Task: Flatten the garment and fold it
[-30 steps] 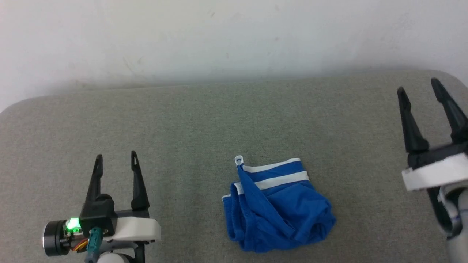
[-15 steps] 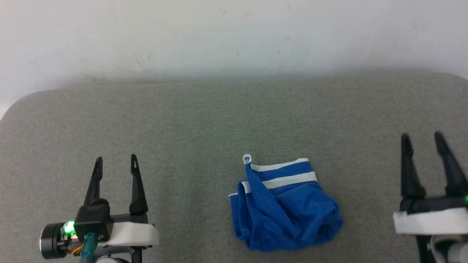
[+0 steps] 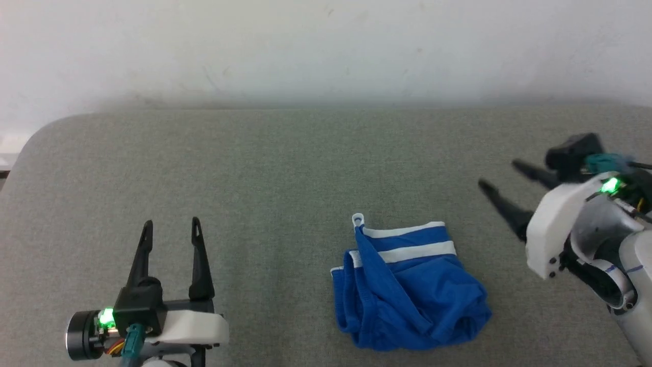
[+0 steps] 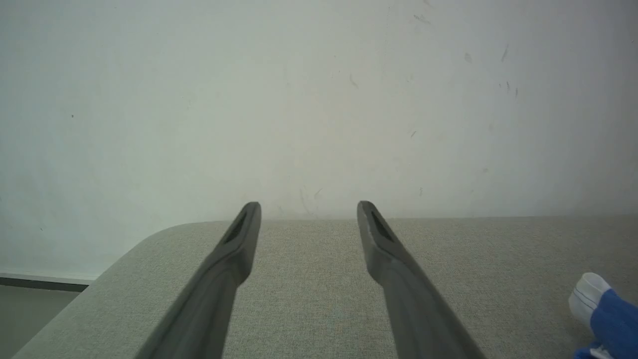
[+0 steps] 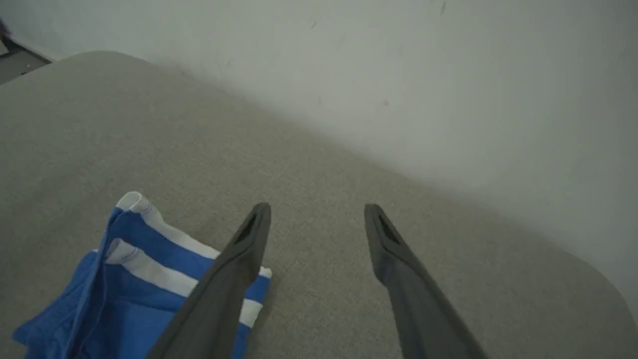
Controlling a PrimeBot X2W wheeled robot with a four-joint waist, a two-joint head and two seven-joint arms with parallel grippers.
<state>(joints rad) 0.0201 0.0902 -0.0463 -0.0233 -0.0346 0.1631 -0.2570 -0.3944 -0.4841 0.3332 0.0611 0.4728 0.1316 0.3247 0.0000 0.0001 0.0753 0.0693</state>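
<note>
Blue garment (image 3: 407, 290) lies crumpled near the counter's (image 3: 285, 168) front edge, right of centre. Open and empty, apart from it: left gripper (image 3: 171, 229), right gripper (image 3: 498, 173). Judgement: pinch opposite white-trimmed corners, spread outward, low, before folding.

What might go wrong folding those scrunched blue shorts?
The shorts lie bunched in layers, so the right gripper, open and angled toward them, might pinch several layers at once. The left gripper sits far off, so a one-sided tug could just drag them across the gray surface.
</note>
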